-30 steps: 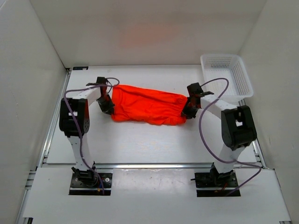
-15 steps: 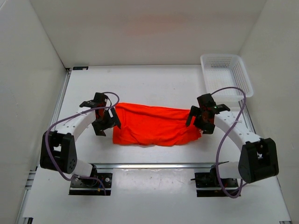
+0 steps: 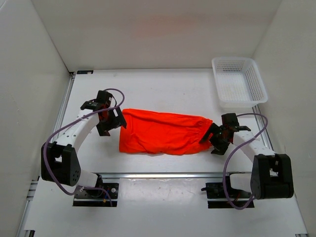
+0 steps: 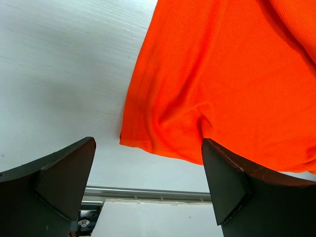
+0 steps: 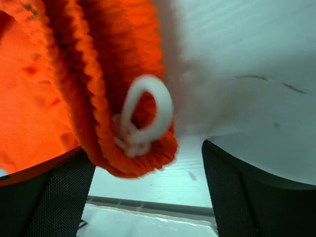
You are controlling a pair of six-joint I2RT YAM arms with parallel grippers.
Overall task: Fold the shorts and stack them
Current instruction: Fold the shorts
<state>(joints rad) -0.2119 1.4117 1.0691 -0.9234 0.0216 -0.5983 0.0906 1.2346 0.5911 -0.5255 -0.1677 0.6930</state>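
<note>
The orange-red shorts (image 3: 165, 132) lie flat across the middle of the table, waistband end to the right. My left gripper (image 3: 112, 126) hovers at their left edge, open and holding nothing. In the left wrist view the shorts' hem corner (image 4: 148, 133) lies just beyond the wide-apart fingers (image 4: 54, 182). My right gripper (image 3: 211, 142) is at the waistband end, also open. In the right wrist view the gathered waistband (image 5: 98, 98) and the white drawstring loop (image 5: 145, 113) sit just ahead of the open right gripper (image 5: 148, 192), near its left finger (image 5: 49, 197), not pinched.
A white mesh basket (image 3: 239, 81) stands at the back right corner of the table. White walls close in the left, right and back. A metal rail (image 3: 158, 175) runs along the table's near edge, in front of the arm bases.
Both grippers dragged the shorts toward the near edge and let go. Since then the left gripper has drawn back a little and the right has moved nearer and to the right.
</note>
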